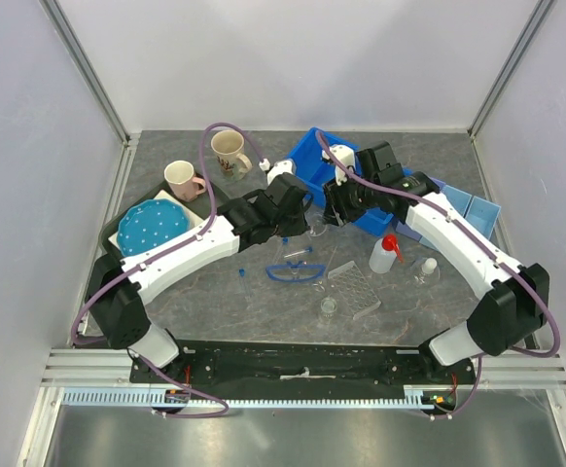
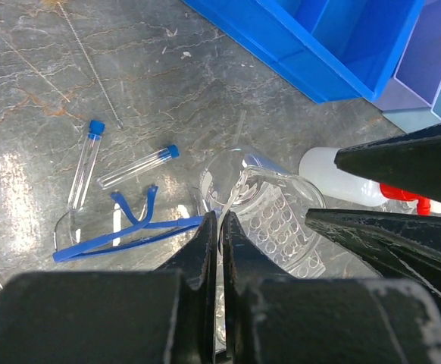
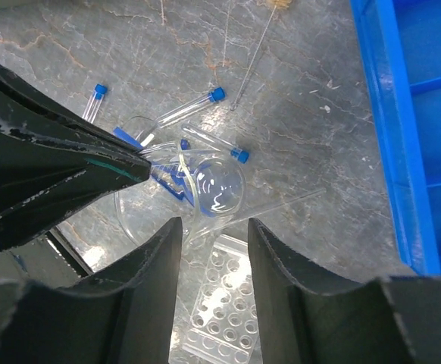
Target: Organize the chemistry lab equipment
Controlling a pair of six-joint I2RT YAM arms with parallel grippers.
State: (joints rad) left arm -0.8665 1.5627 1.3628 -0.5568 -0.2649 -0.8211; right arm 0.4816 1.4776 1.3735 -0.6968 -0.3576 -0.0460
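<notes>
My left gripper [image 2: 220,220] is shut on the rim of a small clear beaker [image 2: 260,188] and holds it tilted above the clear tube rack [image 2: 290,236]. My right gripper [image 3: 214,224] is open and empty, with the beaker [image 3: 219,186] just ahead of its fingertips. Blue-framed goggles [image 2: 122,231], three blue-capped tubes [image 2: 84,163] and a thin brush [image 2: 92,64] lie on the table. The white squeeze bottle with a red nozzle [image 1: 385,253] stands right of the rack [image 1: 354,289]. Another small beaker [image 1: 329,307] and a flask [image 1: 427,269] stand nearer the front.
A blue bin [image 1: 322,161] stands at the back, with paler blue bins [image 1: 468,209] to its right. A beige mug [image 1: 229,151], a pink mug [image 1: 183,179] and a blue dotted plate [image 1: 154,227] are at the back left. A thin glass rod [image 3: 281,205] lies by the rack.
</notes>
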